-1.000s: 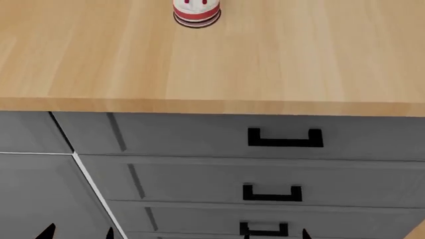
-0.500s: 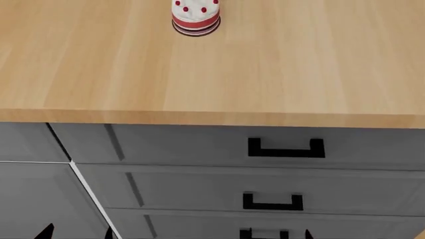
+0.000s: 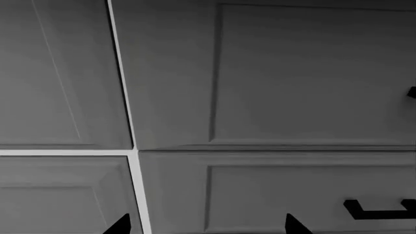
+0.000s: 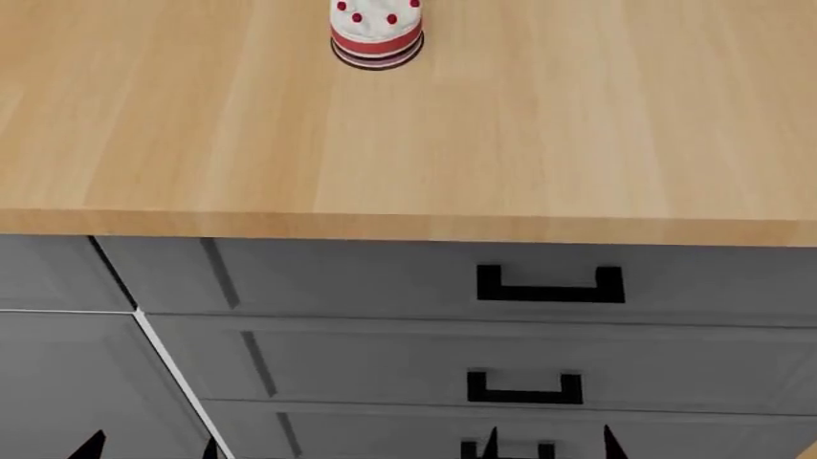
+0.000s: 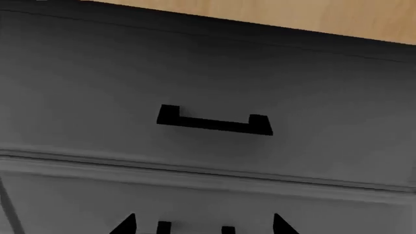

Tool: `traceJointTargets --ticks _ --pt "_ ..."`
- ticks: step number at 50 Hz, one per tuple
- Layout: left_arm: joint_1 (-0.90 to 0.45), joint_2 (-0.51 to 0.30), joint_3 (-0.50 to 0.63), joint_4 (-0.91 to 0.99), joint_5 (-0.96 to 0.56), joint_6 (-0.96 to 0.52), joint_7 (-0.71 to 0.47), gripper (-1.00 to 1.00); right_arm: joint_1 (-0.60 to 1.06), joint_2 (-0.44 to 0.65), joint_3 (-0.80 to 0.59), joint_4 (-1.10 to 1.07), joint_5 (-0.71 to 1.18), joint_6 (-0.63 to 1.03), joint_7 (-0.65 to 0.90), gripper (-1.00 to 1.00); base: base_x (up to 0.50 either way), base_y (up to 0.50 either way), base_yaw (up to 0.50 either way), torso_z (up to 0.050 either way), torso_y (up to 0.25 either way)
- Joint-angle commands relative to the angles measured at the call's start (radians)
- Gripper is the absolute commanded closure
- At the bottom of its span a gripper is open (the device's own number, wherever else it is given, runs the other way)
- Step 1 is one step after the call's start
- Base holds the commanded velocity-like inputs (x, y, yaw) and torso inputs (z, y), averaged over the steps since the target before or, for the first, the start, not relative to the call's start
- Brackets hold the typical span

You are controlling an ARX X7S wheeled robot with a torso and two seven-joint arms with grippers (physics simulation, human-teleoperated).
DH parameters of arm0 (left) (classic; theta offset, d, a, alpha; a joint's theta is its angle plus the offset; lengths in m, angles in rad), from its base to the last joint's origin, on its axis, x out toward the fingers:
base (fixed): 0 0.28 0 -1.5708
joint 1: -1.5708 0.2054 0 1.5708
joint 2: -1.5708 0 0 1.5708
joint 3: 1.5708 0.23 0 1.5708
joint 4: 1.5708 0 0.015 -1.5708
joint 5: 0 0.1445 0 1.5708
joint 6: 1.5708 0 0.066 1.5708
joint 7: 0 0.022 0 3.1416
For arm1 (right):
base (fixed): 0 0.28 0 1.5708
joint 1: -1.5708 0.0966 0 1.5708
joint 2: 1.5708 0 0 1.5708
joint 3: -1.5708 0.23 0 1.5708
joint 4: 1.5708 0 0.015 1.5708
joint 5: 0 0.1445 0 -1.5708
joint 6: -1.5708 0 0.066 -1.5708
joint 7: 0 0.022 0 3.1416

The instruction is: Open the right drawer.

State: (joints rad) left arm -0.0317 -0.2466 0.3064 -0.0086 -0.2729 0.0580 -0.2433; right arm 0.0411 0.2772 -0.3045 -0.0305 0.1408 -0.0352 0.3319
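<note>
Under the front edge of the wide pale wooden bench (image 4: 575, 124) is a stack of grey drawers. The right drawer (image 4: 344, 277) is, I judge, the top one, directly below the bench edge. It is wide and shallow, with a recessed-panel front, and it looks fully shut. Its black squared U-shaped bar handle (image 4: 549, 285) is untouched.

Well below the bench, the right hand (image 4: 549, 446) shows only two black fingertips, spread apart with nothing between them, lower than this handle. The left hand (image 4: 147, 447) is spread and empty too, in front of the tall grey cabinet door (image 4: 64, 382).

The step seems to be the approach. Next, the right hand should rise to the handle, close around the bar, and pull straight outward.
</note>
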Motion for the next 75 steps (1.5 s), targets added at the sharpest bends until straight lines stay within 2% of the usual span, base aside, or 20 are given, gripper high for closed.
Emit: traceJointTargets --ticks 1,11,15,25,27,36,53,55,60,75 --pt "0.0 -0.003 0.006 0.003 -0.002 -0.001 -0.005 -1.0 0.026 0.03 -0.017 -0.039 -0.082 0.098 0.044 -1.0 0.0 0.0 0.0 0.0 0.0" --pt "-0.002 -0.005 0.008 -0.004 -0.003 0.005 -0.01 -1.0 0.059 0.043 -0.034 -0.049 -0.153 0.176 0.079 -1.0 0.0 0.0 0.0 0.0 0.0" --pt "-0.002 -0.005 0.007 -0.009 -0.008 0.01 -0.009 -1.0 0.083 0.057 -0.074 -0.074 -0.237 0.275 0.095 -1.0 0.0 0.0 0.0 0.0 0.0" --pt "-0.002 -0.01 0.01 0.002 -0.016 0.0 -0.012 -1.0 0.104 0.07 -0.122 -0.089 -0.323 0.324 0.11 -1.0 0.0 0.0 0.0 0.0 0.0" --pt "-0.002 -0.01 0.015 0.002 -0.012 0.001 -0.013 -1.0 0.114 0.083 -0.165 -0.091 -0.408 0.347 0.131 -1.0 0.0 0.0 0.0 0.0 0.0" --pt "-0.003 -0.011 0.019 -0.002 -0.02 0.006 -0.008 -1.0 0.138 0.102 -0.234 -0.056 -0.512 0.371 0.139 -1.0 0.0 0.0 0.0 0.0 0.0" --pt "-0.001 -0.017 0.025 0.012 -0.03 0.002 -0.012 -1.0 0.158 0.111 -0.279 -0.03 -0.595 0.424 0.143 -1.0 0.0 0.0 0.0 0.0 0.0" --pt "-0.003 -0.016 0.027 -0.001 -0.026 0.011 -0.009 -1.0 0.171 0.123 -0.321 -0.017 -0.676 0.465 0.146 -1.0 0.0 0.0 0.0 0.0 0.0" --pt "-0.005 -0.017 0.03 -0.004 -0.028 0.009 -0.008 -1.0 0.184 0.094 -0.31 0.035 -0.701 0.539 0.168 -1.0 0.0 0.0 0.0 0.0 0.0" --pt "-0.007 -0.021 0.035 -0.005 -0.031 0.011 -0.012 -1.0 0.184 0.095 -0.311 0.034 -0.7 0.54 0.168 -1.0 0.0 0.0 0.0 0.0 0.0"
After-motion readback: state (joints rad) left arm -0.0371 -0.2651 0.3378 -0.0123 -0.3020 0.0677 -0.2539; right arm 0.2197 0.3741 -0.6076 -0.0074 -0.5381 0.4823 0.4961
